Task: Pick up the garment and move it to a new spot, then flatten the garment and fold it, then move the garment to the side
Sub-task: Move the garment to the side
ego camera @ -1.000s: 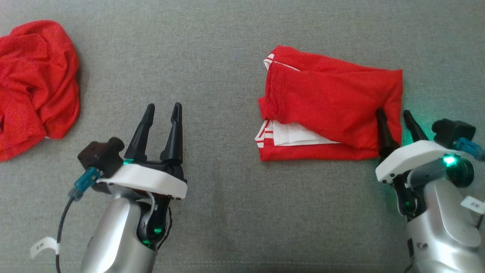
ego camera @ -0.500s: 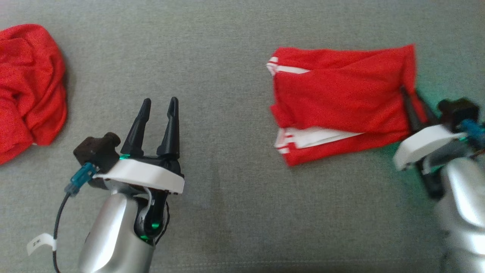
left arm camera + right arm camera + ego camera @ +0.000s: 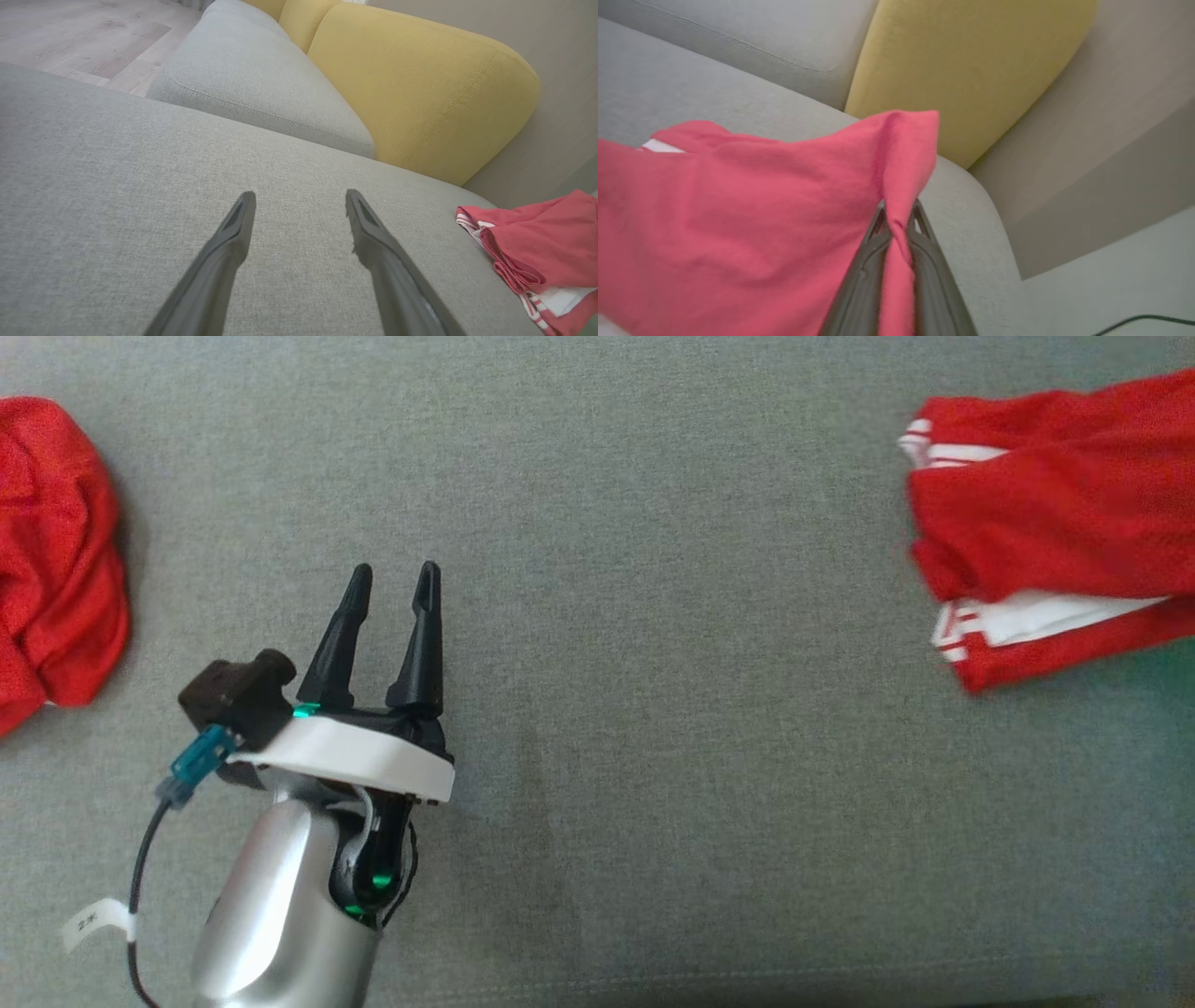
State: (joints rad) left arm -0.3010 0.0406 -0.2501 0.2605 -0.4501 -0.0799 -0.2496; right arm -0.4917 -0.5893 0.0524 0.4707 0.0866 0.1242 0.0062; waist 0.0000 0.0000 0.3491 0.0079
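Observation:
The folded red garment (image 3: 1055, 532) with white stripes lies at the far right of the grey sofa seat, running off the head view's right edge. It also shows in the left wrist view as the garment (image 3: 546, 242) at the right. In the right wrist view my right gripper (image 3: 897, 215) is shut on a pinched edge of the garment (image 3: 738, 210), which spreads leftward from the fingers. My left gripper (image 3: 387, 581) stands open over bare seat fabric at the lower left, and in its own view the left gripper (image 3: 300, 201) holds nothing.
A second crumpled red cloth (image 3: 51, 551) lies at the far left of the seat. Yellow back cushions (image 3: 420, 88) and a grey seat cushion (image 3: 261, 79) rise behind. The sofa's right edge (image 3: 985, 224) drops to the floor just beyond my right gripper.
My right gripper closed on the garment's right edge and dragged it rightward, off the head view's right side. The left gripper stayed open and barely moved.

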